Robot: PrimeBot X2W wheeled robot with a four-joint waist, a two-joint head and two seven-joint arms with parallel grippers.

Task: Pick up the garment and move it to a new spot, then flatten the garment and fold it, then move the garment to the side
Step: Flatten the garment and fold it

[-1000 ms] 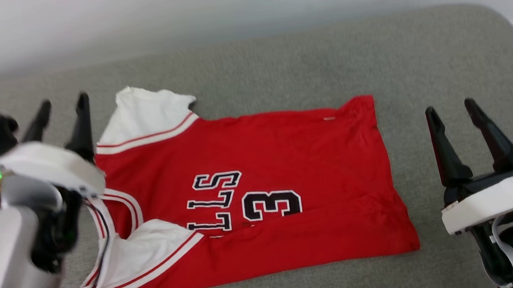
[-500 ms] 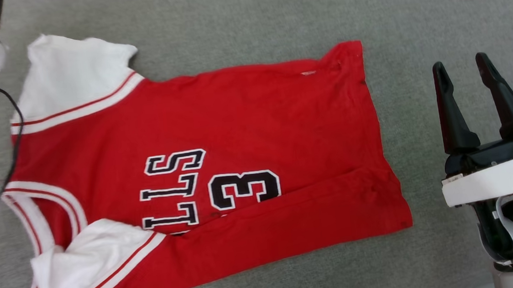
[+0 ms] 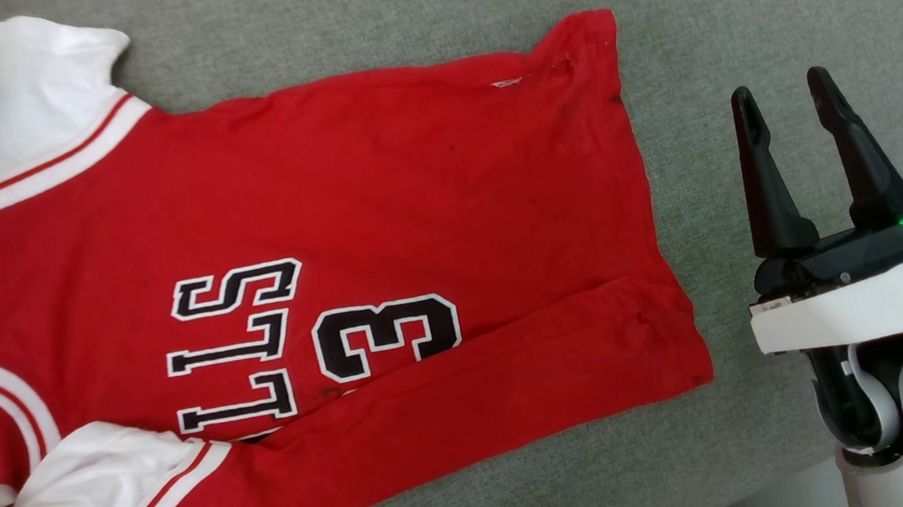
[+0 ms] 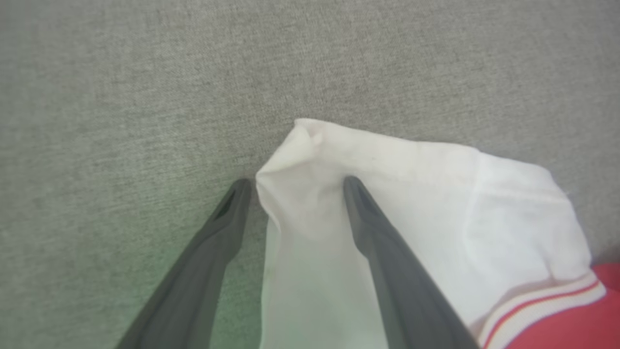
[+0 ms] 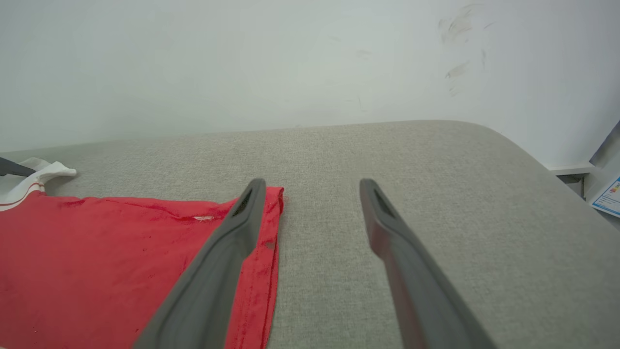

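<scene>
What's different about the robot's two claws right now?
The left gripper is at the garment's white sleeve; the right gripper is beside its red hem. The left gripper has sleeve cloth between its fingers; the right gripper has grey surface between its own. Both are open, with long dark fingers, and neither is closed on anything.
</scene>
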